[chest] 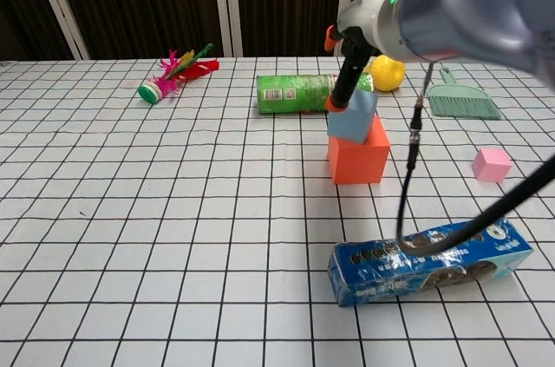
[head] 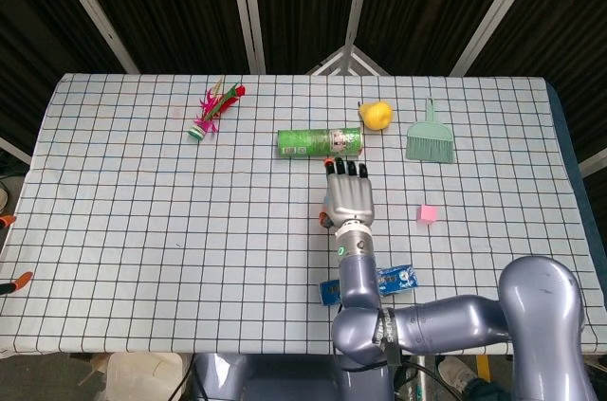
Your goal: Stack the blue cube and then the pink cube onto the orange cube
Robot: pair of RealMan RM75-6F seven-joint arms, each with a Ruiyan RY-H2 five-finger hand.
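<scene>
Blue cube (chest: 353,115) sits on the orange cube (chest: 357,157) but tilted and rotated, corner overhanging toward the far side. It is not seated flat. Both are mid-table, just near-side of the green can (chest: 302,93). In the head view the stack is hidden under the right hand (head: 348,197).

Right hand is above the stack, fingers extended toward the far edge. In the chest view one fingertip (chest: 335,103) is down at the blue cube's upper left corner, touching or nearly so; contact can't be confirmed. The fingers look spread with nothing gripped, so the hand reads as empty. Left hand is not visible in the chest view; only its fingertips show at the left edge of the head view.

Pink cube (chest: 491,164) is untouched, well apart toward the right edge, near-side of the brush (chest: 465,101).

Step in hand, as a judgement: blue placed, now squaring or nudging it level.

Next move calls for:
- a light push to seat the blue cube flat, without sliding it off or shifting the orange cube
- then lift clear, swing right and take the pink cube
- a flat blue top before pink goes on, or the stack will likely tip

The biscuit pack (chest: 429,260) near the front edge lies under the arm's path; the arm should stay high over it.
</scene>
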